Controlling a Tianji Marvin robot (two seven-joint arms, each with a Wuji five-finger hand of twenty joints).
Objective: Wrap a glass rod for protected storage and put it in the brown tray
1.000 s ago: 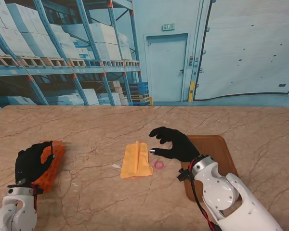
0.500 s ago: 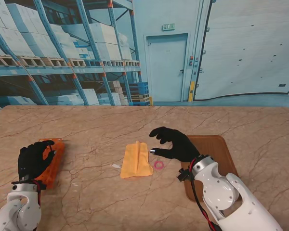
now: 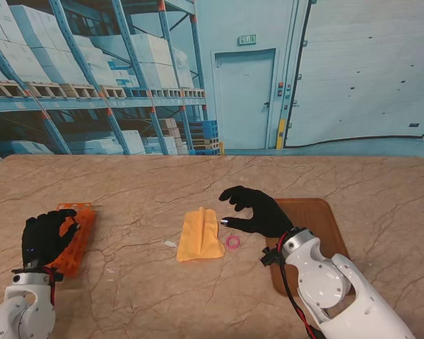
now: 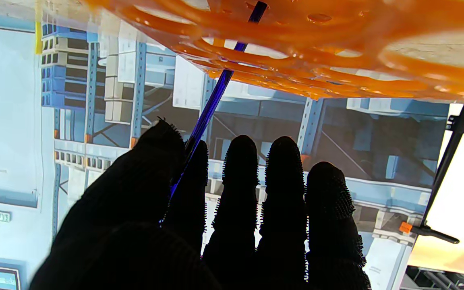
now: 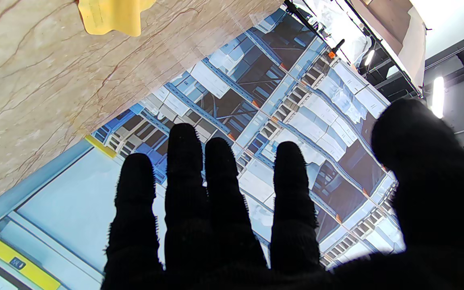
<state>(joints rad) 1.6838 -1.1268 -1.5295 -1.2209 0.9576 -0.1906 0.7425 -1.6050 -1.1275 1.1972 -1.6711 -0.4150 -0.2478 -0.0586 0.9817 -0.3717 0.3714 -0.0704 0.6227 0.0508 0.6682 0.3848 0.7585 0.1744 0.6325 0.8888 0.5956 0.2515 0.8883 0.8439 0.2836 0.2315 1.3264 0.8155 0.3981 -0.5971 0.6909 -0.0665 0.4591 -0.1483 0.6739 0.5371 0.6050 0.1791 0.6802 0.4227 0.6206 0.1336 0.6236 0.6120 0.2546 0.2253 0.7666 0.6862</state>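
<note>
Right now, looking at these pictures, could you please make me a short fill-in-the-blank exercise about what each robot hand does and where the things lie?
1. The left robot hand pinches a thin ____ rod.
2. That rod passes through the ____ plastic rack.
3. The yellow cloth lies to the ____ of the pink ring.
4. The right robot hand holds ____, beside the brown tray.

Missing words: blue; orange; left; nothing

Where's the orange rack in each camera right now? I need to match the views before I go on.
Stand view: orange rack at the table's left side, near me, partly behind the left hand.
Left wrist view: rack fills the edge the fingertips point at, a blue rod running from it to the fingers.
Right wrist view: not in it.
Shared landmark: the left hand's black glove.
</note>
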